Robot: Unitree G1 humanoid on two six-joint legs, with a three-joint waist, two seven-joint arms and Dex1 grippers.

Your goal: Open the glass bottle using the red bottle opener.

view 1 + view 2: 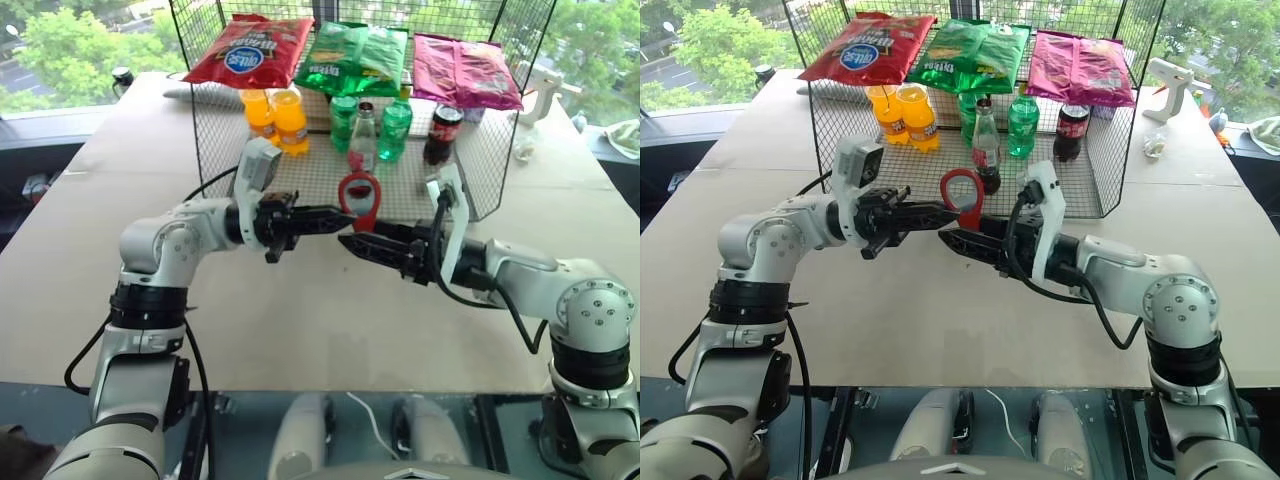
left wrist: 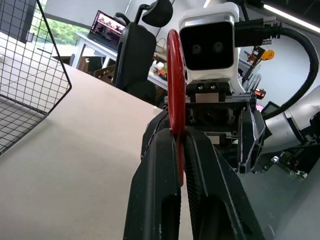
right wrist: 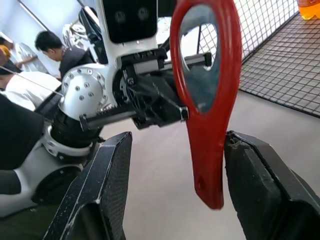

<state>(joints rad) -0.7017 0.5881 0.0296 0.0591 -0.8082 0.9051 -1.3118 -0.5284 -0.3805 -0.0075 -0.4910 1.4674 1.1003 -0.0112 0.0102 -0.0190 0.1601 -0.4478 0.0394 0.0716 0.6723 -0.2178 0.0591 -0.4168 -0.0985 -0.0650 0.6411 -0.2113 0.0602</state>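
Red bottle opener [image 1: 360, 197] upright, loop up, capped glass bottle [image 1: 363, 138] behind

Silver arms, black fingers [image 2: 160, 200], cables

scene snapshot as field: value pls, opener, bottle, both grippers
opener: red bottle opener upright in mid-air, loop end up, above the table
left gripper: shut on the opener
right gripper: open, fingers either side of the opener's handle, not gripping
bottle: glass bottle in the wire basket, cap still on
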